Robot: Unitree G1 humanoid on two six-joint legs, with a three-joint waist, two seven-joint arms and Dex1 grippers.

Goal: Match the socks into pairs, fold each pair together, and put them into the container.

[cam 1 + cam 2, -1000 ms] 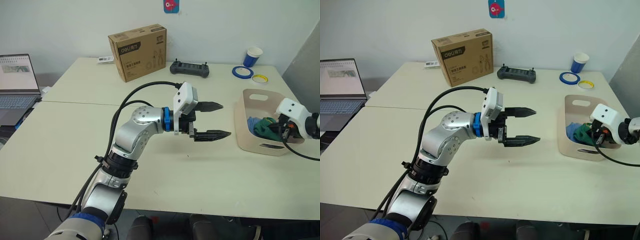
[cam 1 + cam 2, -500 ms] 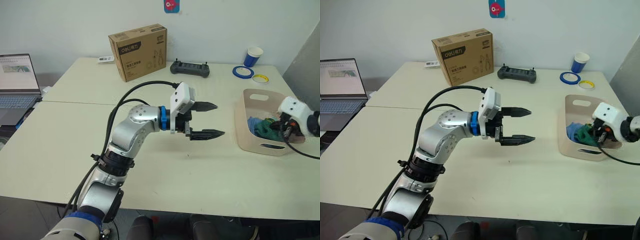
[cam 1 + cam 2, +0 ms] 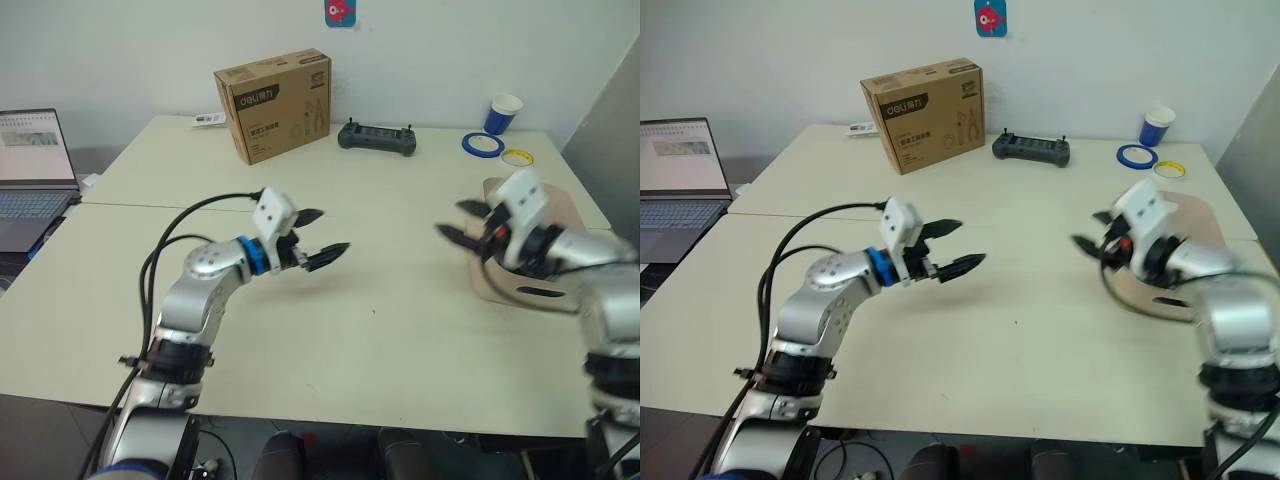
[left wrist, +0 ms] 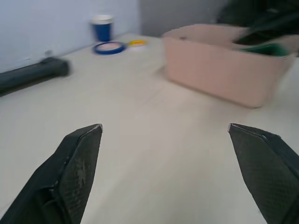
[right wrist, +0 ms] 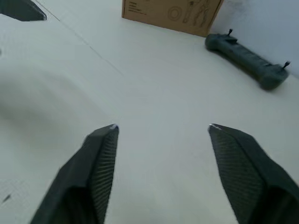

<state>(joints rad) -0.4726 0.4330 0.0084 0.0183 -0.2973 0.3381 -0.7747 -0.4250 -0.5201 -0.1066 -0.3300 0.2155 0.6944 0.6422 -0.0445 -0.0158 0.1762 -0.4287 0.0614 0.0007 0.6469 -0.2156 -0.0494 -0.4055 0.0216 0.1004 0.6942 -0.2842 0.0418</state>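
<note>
Container, pale pink rectangular plastic basin (image 3: 500, 283), sits right of frame on cream desk (image 3: 370, 320), green sock (image 4: 264, 48) inside. Right claw (image 3: 462, 222) beside it, nearer, spread wide, empty. Left claw (image 3: 322, 234) centre-left, spread, empty.

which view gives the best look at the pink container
The left wrist view: the container sits mostly unobstructed, its long side wall and rim plain, with something dark green at its top edge. In both eye views the right gripper and its arm cover most of it, leaving only parts of the rim and near wall.
</note>
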